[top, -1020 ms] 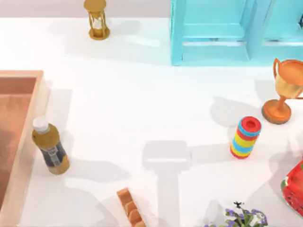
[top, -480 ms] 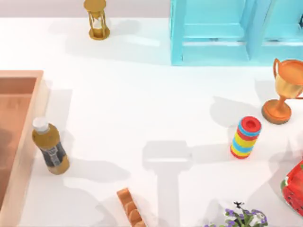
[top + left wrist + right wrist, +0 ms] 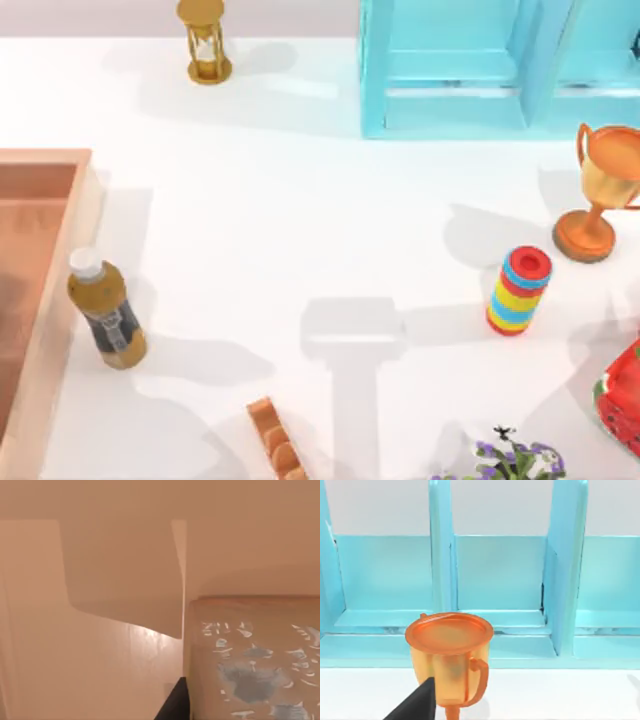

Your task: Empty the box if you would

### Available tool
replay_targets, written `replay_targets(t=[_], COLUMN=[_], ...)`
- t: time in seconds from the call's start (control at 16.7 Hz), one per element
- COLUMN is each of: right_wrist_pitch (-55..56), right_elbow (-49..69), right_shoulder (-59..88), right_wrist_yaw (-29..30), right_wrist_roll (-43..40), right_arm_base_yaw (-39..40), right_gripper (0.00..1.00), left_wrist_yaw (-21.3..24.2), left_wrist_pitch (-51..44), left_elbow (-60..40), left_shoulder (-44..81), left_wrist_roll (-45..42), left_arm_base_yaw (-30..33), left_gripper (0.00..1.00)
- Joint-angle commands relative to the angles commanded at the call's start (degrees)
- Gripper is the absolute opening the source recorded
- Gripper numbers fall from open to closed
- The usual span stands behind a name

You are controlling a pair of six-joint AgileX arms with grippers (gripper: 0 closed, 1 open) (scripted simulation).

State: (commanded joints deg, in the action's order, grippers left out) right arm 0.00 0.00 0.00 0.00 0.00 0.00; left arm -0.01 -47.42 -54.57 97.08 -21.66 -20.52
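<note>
Left gripper [image 3: 174,707] down inside the box [image 3: 40,157], close against a patterned carton [image 3: 250,670]; cannot tell how open. Seemingly half done: bottle [image 3: 105,315] outside the wall, carton left to lift. Right gripper [image 3: 417,705] parked facing a trophy [image 3: 449,655].

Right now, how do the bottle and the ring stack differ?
The bottle is amber with a white cap and dark label; the ring stack is banded blue, red and yellow. The bottle stands at the table's left, right beside the box wall; the ring stack stands at the right, near the trophy. Both are upright on the table, outside the box.
</note>
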Motion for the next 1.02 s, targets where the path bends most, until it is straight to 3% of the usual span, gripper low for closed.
replay_targets(t=[0.36,0.84,1.02], right_wrist_pitch=[0.0,0.0,0.0], right_elbow=[0.0,0.0,0.0], right_shoulder=[0.0,0.0,0.0], right_wrist_yaw=[0.0,0.0,0.0], right_wrist_roll=[0.0,0.0,0.0], right_arm_base_yaw=[0.0,0.0,0.0], right_gripper=[1.00,1.00,1.00], left_wrist_yaw=[0.0,0.0,0.0], left_wrist_pitch=[-2.3,-26.0,-30.0], left_elbow=[-2.0,-19.8,-23.3], left_shoulder=[-0.3,-5.4,-6.8], left_wrist_roll=[-0.1,0.2,0.4], left_arm_base_yaw=[0.1,0.3,0.4], left_gripper=[0.00,0.00,0.00])
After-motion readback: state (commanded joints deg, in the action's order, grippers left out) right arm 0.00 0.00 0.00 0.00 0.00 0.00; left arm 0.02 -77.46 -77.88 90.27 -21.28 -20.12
